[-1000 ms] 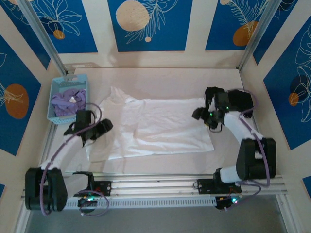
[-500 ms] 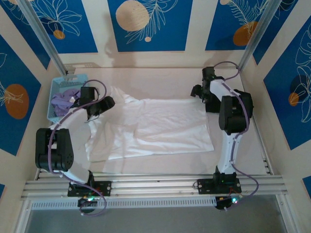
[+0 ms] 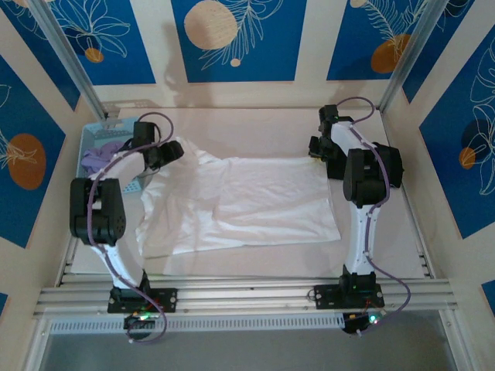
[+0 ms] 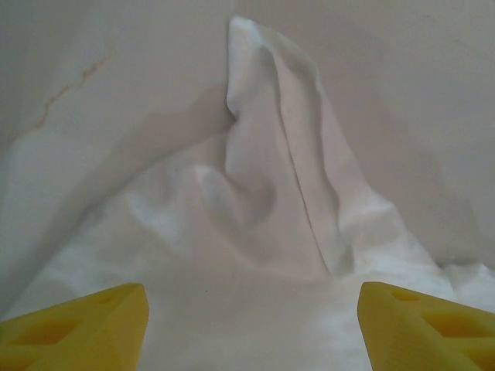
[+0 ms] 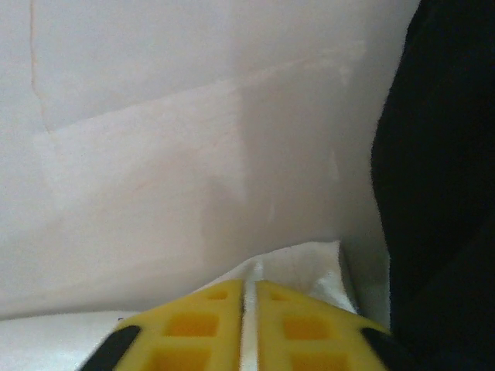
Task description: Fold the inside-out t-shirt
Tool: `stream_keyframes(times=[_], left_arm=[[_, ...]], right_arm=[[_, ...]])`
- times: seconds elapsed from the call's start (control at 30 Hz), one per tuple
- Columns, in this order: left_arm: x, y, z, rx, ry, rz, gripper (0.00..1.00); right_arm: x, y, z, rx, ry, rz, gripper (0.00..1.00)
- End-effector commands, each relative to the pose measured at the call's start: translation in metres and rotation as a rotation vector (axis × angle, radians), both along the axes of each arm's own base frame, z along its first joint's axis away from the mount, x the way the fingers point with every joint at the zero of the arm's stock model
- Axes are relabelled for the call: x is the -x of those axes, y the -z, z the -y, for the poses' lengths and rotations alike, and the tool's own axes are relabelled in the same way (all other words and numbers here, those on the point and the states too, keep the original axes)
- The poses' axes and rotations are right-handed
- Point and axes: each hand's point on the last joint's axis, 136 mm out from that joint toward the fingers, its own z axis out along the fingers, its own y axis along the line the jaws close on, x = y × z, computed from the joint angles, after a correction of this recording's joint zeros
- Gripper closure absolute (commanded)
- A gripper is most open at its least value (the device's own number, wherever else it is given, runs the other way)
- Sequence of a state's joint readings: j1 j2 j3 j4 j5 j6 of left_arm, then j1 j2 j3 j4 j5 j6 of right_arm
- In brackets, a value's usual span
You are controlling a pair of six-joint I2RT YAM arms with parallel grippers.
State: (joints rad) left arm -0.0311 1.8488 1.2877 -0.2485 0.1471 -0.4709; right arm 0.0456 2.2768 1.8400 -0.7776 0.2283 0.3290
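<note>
Top external view: the white inside-out t-shirt lies spread on the pale worktop, its long axis running left to right between my two arms. My right pincer sits at the shirt's far right corner. In the right wrist view its yellow fingers are pressed together, with a thin white edge of cloth caught between them. My left pincer stands wide over the far left corner. A peaked fold of shirt rises straight ahead of it, not yet gripped. Just beside that pincer is a blue basket holding a lavender garment. Each arm is nearest its own far corner, so I judge the fold comes towards me.
</note>
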Motion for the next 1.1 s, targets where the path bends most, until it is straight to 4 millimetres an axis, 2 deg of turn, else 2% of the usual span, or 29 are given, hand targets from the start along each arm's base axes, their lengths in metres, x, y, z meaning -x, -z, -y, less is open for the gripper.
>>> stream_keyframes(times=[0.0,0.33,0.43,0.57,0.7,0.9,1.07], left_arm=[[-0.016,0.015,-0.006,-0.036,0.028,-0.056,0.29],[-0.09,0.05,0.001,-0.018,0.063,-0.128,0.33],[-0.105,0.057,0.004,-0.005,0.065,-0.132,0.33],[-0.115,0.07,0.01,0.01,0.079,-0.157,0.36],[-0.121,0.077,0.022,0.021,0.112,-0.154,0.44],[-0.127,0.089,0.024,0.025,0.109,-0.172,0.66],[-0.135,0.088,0.025,0.035,0.108,-0.155,0.85]], right_arm=[[0.001,-0.005,-0.005,-0.018,-0.029,0.008,0.92],[0.003,-0.007,-0.011,-0.026,-0.064,0.027,0.95],[0.003,-0.008,-0.013,-0.037,-0.072,0.03,0.95],[0.003,-0.008,-0.014,-0.038,-0.077,0.033,0.95],[0.004,-0.008,-0.014,-0.039,-0.082,0.034,0.95],[0.005,-0.008,-0.015,-0.041,-0.09,0.034,0.95],[0.003,-0.009,-0.012,-0.035,-0.092,0.041,0.96]])
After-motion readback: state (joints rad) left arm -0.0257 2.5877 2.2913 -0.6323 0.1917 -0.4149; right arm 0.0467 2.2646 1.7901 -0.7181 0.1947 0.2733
